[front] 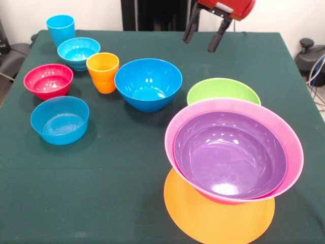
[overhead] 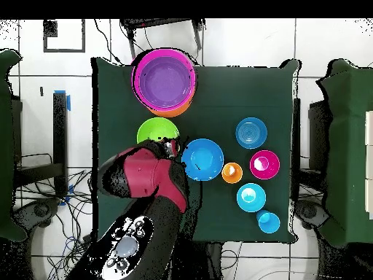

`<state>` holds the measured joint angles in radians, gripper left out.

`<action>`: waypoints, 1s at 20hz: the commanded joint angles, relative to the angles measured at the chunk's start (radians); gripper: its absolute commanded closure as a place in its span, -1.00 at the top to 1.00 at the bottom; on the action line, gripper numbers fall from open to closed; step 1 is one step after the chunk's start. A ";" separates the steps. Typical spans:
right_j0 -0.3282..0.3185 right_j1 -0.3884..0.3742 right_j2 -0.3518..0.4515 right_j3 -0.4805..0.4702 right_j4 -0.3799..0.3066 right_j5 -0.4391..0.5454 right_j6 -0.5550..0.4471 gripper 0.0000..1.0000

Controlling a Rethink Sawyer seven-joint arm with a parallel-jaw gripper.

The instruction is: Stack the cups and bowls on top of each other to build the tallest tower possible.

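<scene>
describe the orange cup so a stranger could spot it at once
On the green table, find the large blue bowl near the middle. The orange cup stands upright just beside it, toward the red bowl. It is the only orange tumbler, taller than wide.

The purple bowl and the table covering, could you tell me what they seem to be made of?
The purple bowl looks like glossy moulded plastic: bright highlights glint on its smooth inside. The table covering seems a matt dark green cloth, without shine; its weave cannot be made out.

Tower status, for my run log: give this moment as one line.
tower: purple in pink on orange base | green bowl: on table behind, unstacked | gripper: open, empty, raised | orange cup, blue cup: unstacked
</scene>
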<state>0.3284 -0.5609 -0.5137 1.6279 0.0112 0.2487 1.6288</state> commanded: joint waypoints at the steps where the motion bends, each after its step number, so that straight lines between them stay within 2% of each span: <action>1: 0.061 0.003 0.128 0.162 -0.069 -0.109 0.158 1.00; 12: 0.163 0.063 0.104 0.172 -0.039 -0.168 0.164 1.00; 20: 0.194 0.116 0.100 0.151 -0.032 -0.205 0.155 1.00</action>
<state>0.5151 -0.5406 -0.5125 1.7581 0.0121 0.0885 1.6296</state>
